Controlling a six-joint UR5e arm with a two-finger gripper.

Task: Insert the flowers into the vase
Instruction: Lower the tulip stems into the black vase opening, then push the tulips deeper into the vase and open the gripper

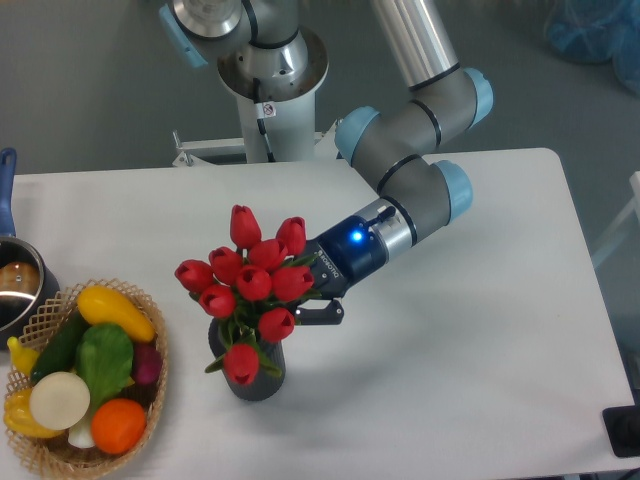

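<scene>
Flowers (255, 275), a bunch of red tulips with green stems and leaves, stand with their stems down in the vase (256, 378), which sits on the white table (480, 330) left of centre, well back from the front edge. You see the bunch spread wider than the vase, with one bloom drooping over the rim at the front. The vase is small, dark grey and cylindrical; most of its opening is hidden by leaves. The gripper (322, 300) reaches in from the right, level with the blooms and touching or just beside them; one dark finger (320, 312) shows beside the stems, but you cannot tell whether the jaws are clenched or released. To the left, a wicker basket (150, 400) of vegetables sits near the vase at the table's front left corner, and a metal pot (18, 290) lies at the left edge. You have bare tabletop to the right and front right.
</scene>
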